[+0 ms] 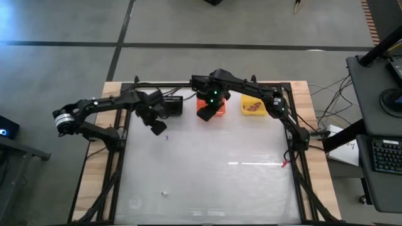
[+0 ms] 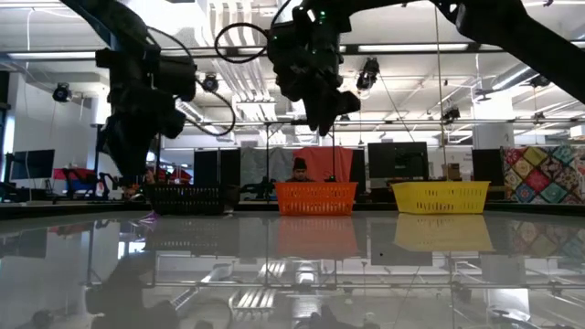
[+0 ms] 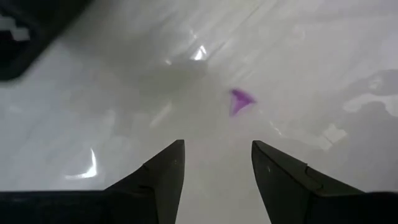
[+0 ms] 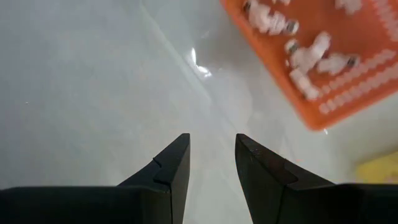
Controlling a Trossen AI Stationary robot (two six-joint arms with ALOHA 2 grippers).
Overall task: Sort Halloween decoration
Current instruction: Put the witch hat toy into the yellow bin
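Observation:
A small purple decoration piece lies on the white table, also seen in the high view. My left gripper hangs open well above the table, a little short of the piece and beside the black basket; nothing is between its fingers. My right gripper is open and holds nothing. It hangs high by the near edge of the orange basket, which holds several white pieces. A tiny white bit lies near the table's front edge.
Three baskets stand in a row at the table's far edge: black, orange and yellow. A small red thing lies by the right frame rail. The wide middle of the table holds little else.

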